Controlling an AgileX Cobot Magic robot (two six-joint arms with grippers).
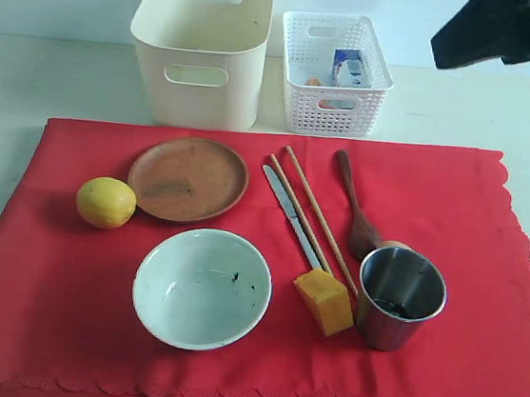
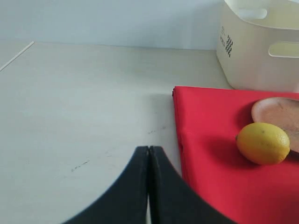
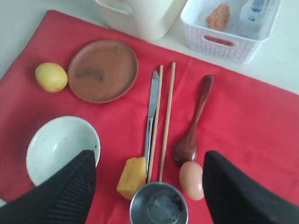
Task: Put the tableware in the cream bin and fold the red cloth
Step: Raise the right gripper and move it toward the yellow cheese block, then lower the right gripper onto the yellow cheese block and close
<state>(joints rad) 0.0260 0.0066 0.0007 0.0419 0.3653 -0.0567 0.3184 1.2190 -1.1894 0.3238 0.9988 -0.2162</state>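
Knife (image 1: 292,216), chopsticks (image 1: 311,213) and spoon (image 1: 355,204): long axes run from far edge to near edge of the red cloth (image 1: 490,243). Left hand (image 2: 148,186) clenched, empty. Right hand (image 3: 148,161) released.

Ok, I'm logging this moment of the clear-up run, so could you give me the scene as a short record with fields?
cloth: red cloth spread flat, not folded
bin: cream bin behind the cloth, nothing seen inside
tableware on cloth: plate, bowl, steel cup, knife, chopsticks, wooden spoon
other things on cloth: lemon, yellow chunk, egg
basket: white basket beside the bin, carton inside
left gripper: shut, over the table beside the cloth
right gripper: open, above the cup, holding nothing
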